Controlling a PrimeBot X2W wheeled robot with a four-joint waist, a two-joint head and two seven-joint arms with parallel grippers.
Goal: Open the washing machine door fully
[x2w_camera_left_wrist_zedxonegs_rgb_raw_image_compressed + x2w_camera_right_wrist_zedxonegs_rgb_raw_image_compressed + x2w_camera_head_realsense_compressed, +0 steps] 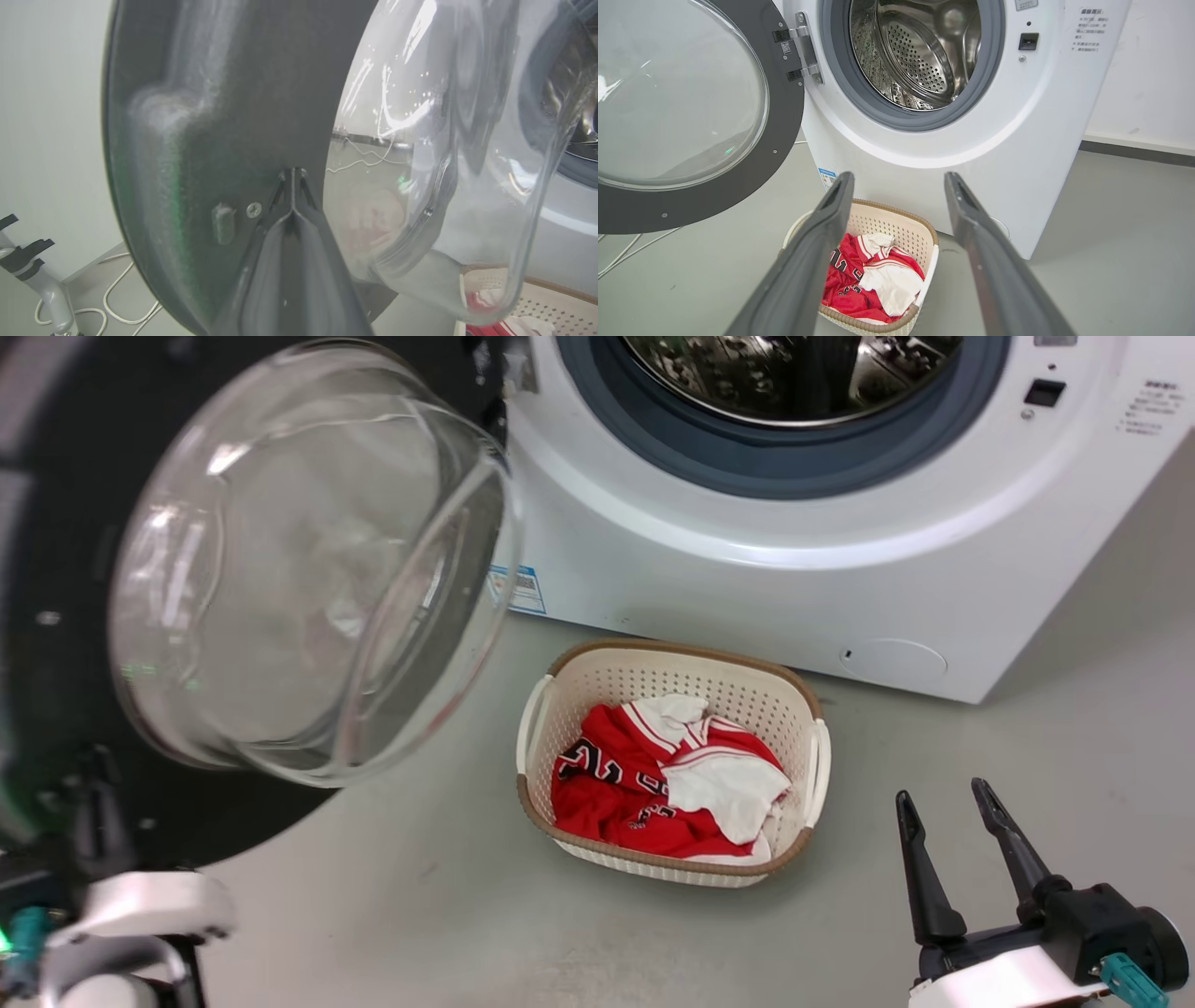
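While your left gripper (pixel 292 183) is working at the washing machine door (pixel 682 107), you are looking at a task that is nearing its end, by my reading. The door is hanging off its silver hinge (pixel 803 46) at the left of the washing machine (pixel 924 154), well clear of the opening, so the steel drum (pixel 915 56) and its blue-grey gasket (pixel 833 70) are lying fully exposed. In the right wrist view the door is standing at a wide angle to the machine's front, its bulging glass window (pixel 308 569) facing out into the room. Your left fingers (pixel 271 261) are lying clenched together with nothing between them, their tips pressing against the door's black inner ring just beside a small screw (pixel 253 210). I judge they are pushing, not grasping. Your right gripper (pixel 898 176) is hovering low over the floor (pixel 420 896), its fingers released and spread, holding nothing and pointing toward the cream basket (pixel 653 649) of red and white clothes in front of the machine. What is remaining, at most, is a last bit of swing to the hinge's stop. Whether any travel is remaining, the pictures are not showing.
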